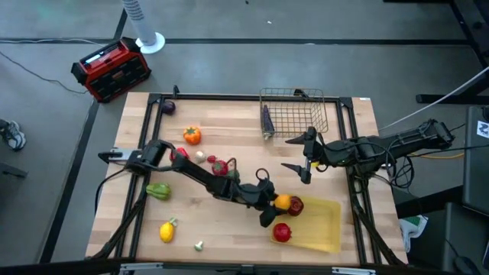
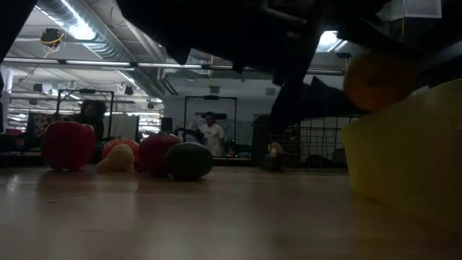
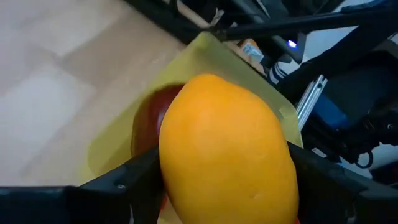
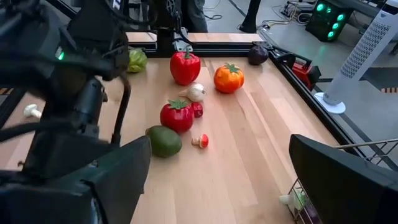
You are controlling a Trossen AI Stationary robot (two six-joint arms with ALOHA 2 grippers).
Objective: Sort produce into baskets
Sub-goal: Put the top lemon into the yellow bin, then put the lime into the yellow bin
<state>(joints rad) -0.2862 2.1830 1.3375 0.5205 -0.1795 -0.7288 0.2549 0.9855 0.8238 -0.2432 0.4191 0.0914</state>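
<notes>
My left gripper (image 1: pixel 280 205) is shut on an orange fruit (image 3: pixel 230 149) over the left end of the flat yellow tray (image 1: pixel 321 228). The tray holds a red apple (image 1: pixel 282 231) and a dark red fruit (image 1: pixel 296 205). My right gripper (image 1: pixel 306 156) is open and empty above the table, just near of the wire basket (image 1: pixel 294 114). A purple eggplant (image 1: pixel 267 118) lies in that basket. Loose on the table are a red pepper (image 4: pixel 185 66), an orange pepper (image 4: pixel 228 78), a tomato (image 4: pixel 177 116), a green fruit (image 4: pixel 164 141), a green pepper (image 1: pixel 158 190) and a lemon (image 1: pixel 167 230). My left gripper pinches the orange fruit between its two fingers (image 3: pixel 127 180), one on each of its sides (image 3: pixel 171 165). The fingers reach in from the table's left, slanting down. The fruit is lifted clear, above the tray's left rim (image 2: pixel 379 79).
A red-and-black box (image 1: pixel 111 69) and a white fan base (image 1: pixel 150 42) stand on the floor beyond the far left corner. A purple fruit (image 1: pixel 169 107) lies at the far left, and a small mushroom (image 1: pixel 199 245) near the front edge. People show in the room beyond (image 2: pixel 209 133).
</notes>
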